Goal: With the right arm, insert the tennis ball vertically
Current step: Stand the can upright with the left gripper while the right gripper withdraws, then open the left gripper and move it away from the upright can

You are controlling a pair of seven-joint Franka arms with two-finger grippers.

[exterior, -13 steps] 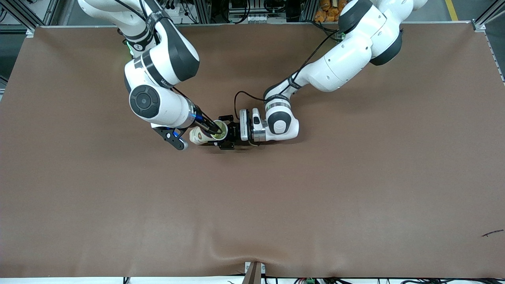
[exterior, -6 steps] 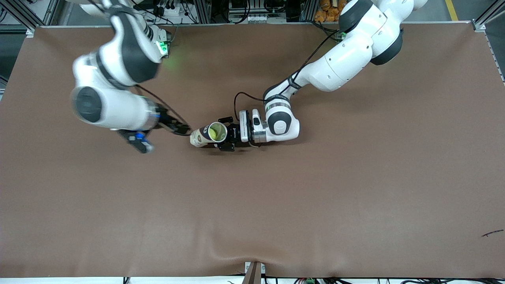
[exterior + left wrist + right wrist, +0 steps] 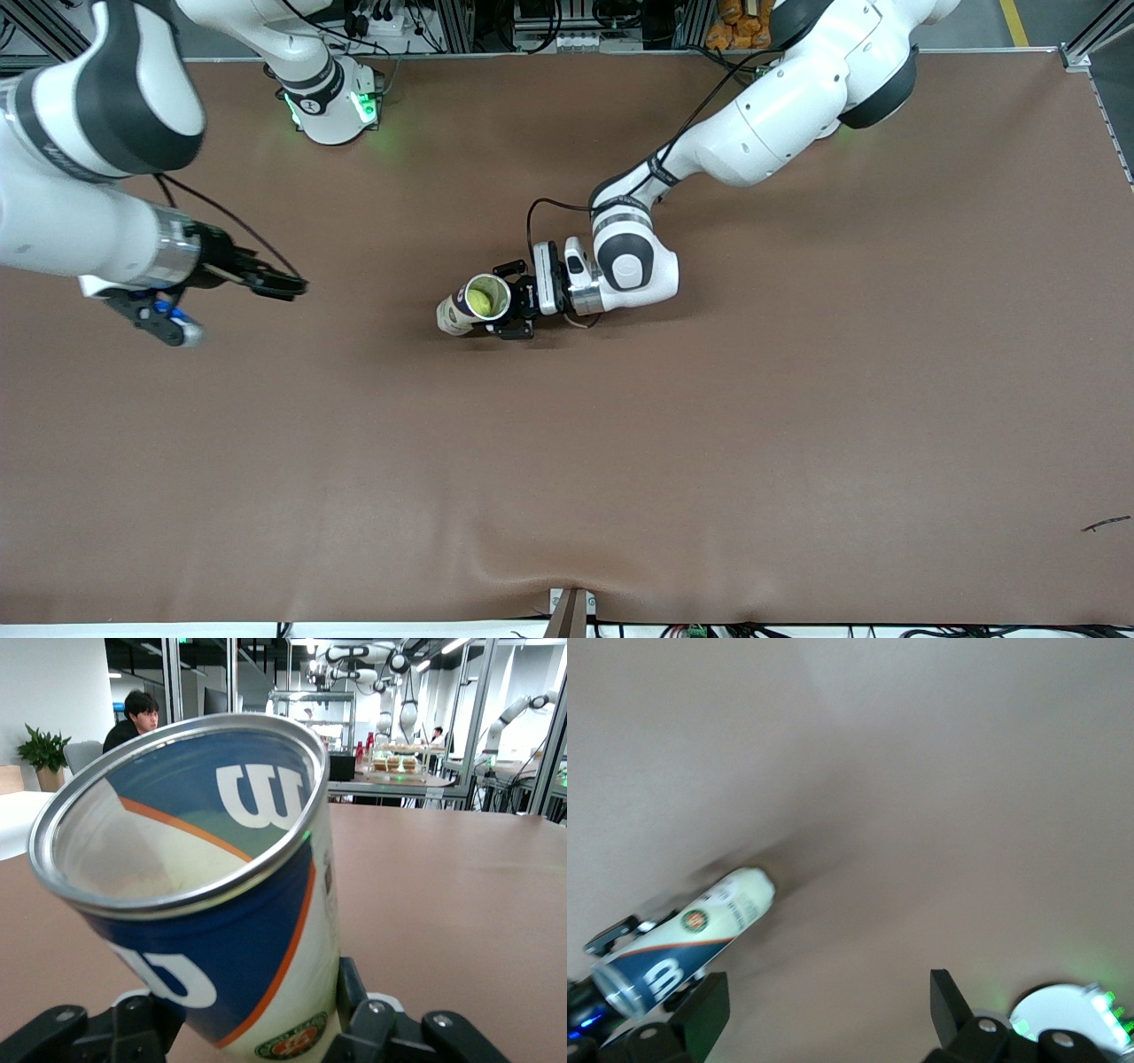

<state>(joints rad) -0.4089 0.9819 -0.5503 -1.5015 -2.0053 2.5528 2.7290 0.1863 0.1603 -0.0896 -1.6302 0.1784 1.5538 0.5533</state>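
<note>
A tennis-ball can [image 3: 454,315] with a blue, white and orange label is held tilted over the middle of the table, its open metal mouth facing up. A yellow-green tennis ball [image 3: 479,302] sits inside it. My left gripper [image 3: 507,301] is shut on the can. In the left wrist view the can [image 3: 221,886] fills the space between the fingers [image 3: 372,1019] of the left gripper [image 3: 252,1028]; the ball is hidden there. My right gripper [image 3: 288,286] is open and empty over bare table toward the right arm's end. The right wrist view shows this gripper [image 3: 828,1005] wide open and the can [image 3: 691,935] far off.
The brown table mat [image 3: 620,461] is bare apart from the can. The right arm's base [image 3: 332,106] glows green at the table's edge farthest from the front camera and also shows in the right wrist view [image 3: 1063,1019]. A small dark scrap [image 3: 1106,524] lies near the front corner.
My right gripper left the can's mouth and swung away toward the right arm's end of the table. The ball stayed in the can. The left gripper shifted slightly with the can.
</note>
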